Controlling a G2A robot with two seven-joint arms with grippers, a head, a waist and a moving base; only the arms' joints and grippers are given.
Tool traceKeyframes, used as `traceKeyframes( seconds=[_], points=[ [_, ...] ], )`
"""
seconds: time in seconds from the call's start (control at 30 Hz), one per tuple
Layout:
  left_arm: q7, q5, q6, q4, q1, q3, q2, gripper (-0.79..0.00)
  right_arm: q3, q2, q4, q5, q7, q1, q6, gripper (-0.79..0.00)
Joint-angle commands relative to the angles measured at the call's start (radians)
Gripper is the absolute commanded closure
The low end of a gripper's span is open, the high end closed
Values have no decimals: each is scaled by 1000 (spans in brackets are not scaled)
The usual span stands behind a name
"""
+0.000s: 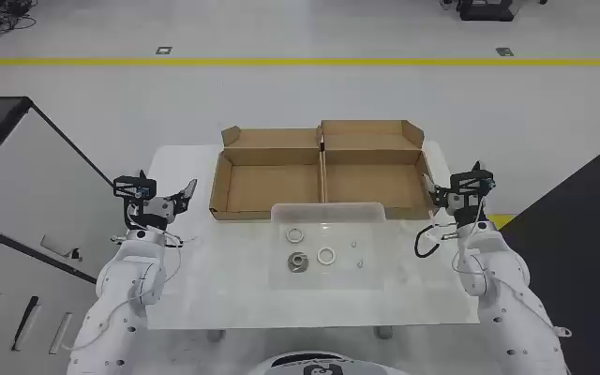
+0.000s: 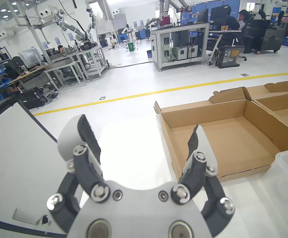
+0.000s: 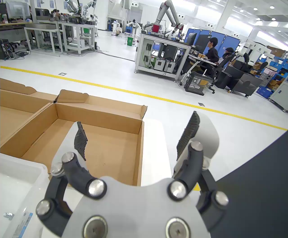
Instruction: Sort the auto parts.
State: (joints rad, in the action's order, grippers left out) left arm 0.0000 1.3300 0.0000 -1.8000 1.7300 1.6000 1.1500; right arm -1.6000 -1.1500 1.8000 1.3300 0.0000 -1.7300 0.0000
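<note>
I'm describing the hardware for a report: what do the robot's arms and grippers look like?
The left arm and right arm have smooth white rounded shells; a thin black cable loops beside the right one. The left gripper and right gripper match: grey metal plates, black linkages, silver screws, white-backed fingers with black ribbed pads.

This is a large robotics lab on an open industrial floor. The smooth pale floor carries a painted yellow line and small metal socket plates. Beyond the line stand aluminium-frame workstations with control boxes on their lower shelves. Jointed robot arms are mounted on a raised frame, and another grey arm rises over a station. A white humanoid robot stands far back near a green bin. Desks with monitors, office chairs, blue partitions, blue crates and ceiling spotlights fill the hall.
</note>
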Motion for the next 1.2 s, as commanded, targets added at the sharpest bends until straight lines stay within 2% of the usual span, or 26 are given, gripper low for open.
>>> traceKeyframes(
  seconds=[0.0,0.33,0.5,0.83,1.17],
  points=[
    [0,0,0,0,0,0,0,-785,0,0,0,0,0,0,0,-785],
    [0,0,0,0,0,0,0,-785,0,0,7,0,-1,3,-6,-785],
    [0,0,0,0,0,0,0,-785,-23,5,95,60,33,-15,-57,-785],
    [0,0,0,0,0,0,0,-785,-94,28,311,156,270,-21,-309,-785],
    [0,0,0,0,0,0,0,-785,-82,51,366,99,532,133,-637,-785]
  ],
)
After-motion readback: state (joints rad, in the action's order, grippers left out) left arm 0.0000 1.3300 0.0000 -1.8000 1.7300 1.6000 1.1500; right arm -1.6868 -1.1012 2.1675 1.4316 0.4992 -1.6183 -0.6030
